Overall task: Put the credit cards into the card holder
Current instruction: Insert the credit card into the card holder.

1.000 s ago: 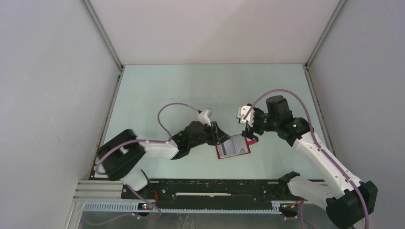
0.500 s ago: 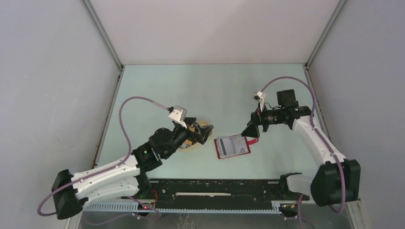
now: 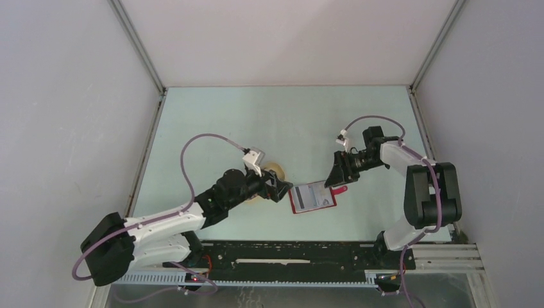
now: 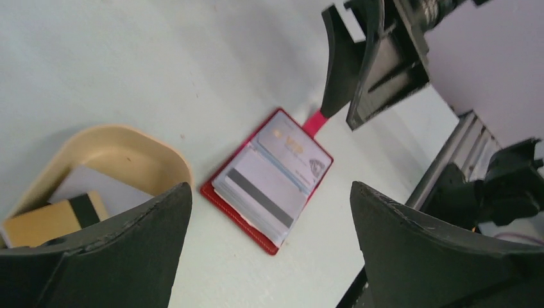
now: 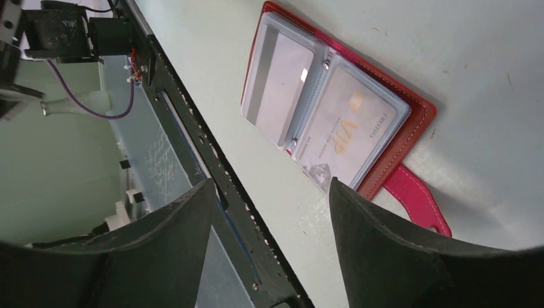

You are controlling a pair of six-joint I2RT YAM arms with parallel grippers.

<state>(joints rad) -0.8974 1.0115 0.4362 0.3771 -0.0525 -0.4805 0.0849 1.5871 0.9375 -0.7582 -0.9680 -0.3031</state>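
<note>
The card holder point(image 3: 312, 197) lay opened flat on the table point(image 3: 256, 122), between the two arms, with its clear pockets facing up, probably so that cards could be slid in from above. Two of the credit cards were already in it: a grey card with a dark stripe point(image 5: 277, 86) in one pocket and a silvery card printed VIP point(image 5: 349, 136) in the other. Its red snap tab point(image 5: 417, 199) stuck out at the far corner.

The right gripper point(image 3: 337, 174) hung just above that tab, jaws apart and gripping nothing. It looked placed to pin or steady the holder, though whether a fingertip actually touched the tab could not be told.

Just beside the holder on the other side stood the beige tray point(image 4: 122, 144). It held an orange-gold card point(image 4: 54, 218) with a dark stripe, lying partly over a pale card point(image 4: 90, 186). The left gripper point(image 3: 276, 189) hovered higher up between tray and holder, fingers spread wide and empty. It seemed to be heading back to the holder, and the task looked partly done.
</note>
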